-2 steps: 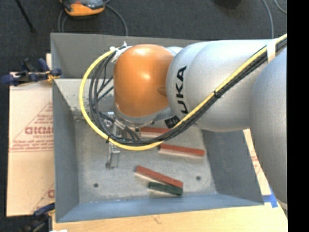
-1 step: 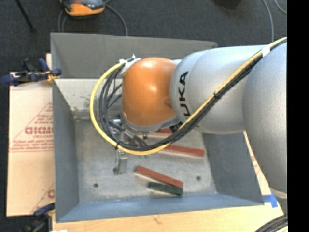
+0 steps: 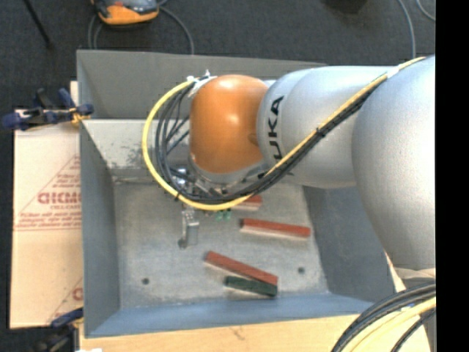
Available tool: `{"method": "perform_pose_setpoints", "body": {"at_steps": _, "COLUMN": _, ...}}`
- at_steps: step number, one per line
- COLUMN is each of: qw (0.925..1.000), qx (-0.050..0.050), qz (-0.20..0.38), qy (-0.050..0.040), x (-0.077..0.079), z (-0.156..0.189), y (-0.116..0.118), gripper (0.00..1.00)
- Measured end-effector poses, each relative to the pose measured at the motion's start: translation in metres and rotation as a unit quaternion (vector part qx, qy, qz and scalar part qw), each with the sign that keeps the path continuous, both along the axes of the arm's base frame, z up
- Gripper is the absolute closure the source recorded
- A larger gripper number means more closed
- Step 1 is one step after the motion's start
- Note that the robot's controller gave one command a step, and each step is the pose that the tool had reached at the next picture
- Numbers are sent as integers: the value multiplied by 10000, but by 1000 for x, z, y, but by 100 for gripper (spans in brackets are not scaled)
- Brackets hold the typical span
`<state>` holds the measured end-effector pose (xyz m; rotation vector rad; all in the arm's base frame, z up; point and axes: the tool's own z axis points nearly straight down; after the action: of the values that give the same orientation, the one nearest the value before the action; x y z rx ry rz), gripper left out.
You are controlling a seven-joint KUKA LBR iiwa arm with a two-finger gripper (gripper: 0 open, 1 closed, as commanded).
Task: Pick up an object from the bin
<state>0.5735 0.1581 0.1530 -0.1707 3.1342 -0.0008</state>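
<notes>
Red-brown bar point(image 3: 240, 268) at 4 o'clock from the jaws (parted or clenched: cannot tell) lies flat; best straddle its narrow width squarely.

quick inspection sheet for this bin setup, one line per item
surface: grey metal bin, bottom scuffed, mostly bare
job's things: red-brown bar mid right; second red-brown bar near the front, touching a dark green bar
clutter: small reddish piece partly hidden under the wrist
grippers: tool hangs over bare bottom left of the bars, nothing seen in it
cables: yellow cable loops round the orange wrist cover, black cables inside the loop
surroundings: two orange-and-black devices on the dark floor behind the bin
</notes>
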Motion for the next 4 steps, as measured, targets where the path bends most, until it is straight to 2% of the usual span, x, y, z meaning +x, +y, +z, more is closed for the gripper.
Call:
{"method": "perform_pose_setpoints", "body": {"at_steps": 1, "qw": 9997, "qx": -1, "qz": 223, "qy": -26, "x": 15, "z": -2, "y": -19, "gripper": 0}}
{"method": "perform_pose_setpoints", "body": {"at_steps": 2, "qw": 9936, "qx": -1, "qz": 1125, "qy": -11, "x": -9, "z": -22, "y": -36, "gripper": 0}}
{"method": "perform_pose_setpoints", "body": {"at_steps": 3, "qw": 9811, "qx": -2, "qz": 1935, "qy": 9, "x": -17, "z": -34, "y": -54, "gripper": 0}}
{"method": "perform_pose_setpoints", "body": {"at_steps": 4, "qw": 9829, "qx": 2, "qz": 1840, "qy": 4, "x": -34, "z": -29, "y": -86, "gripper": 0}}
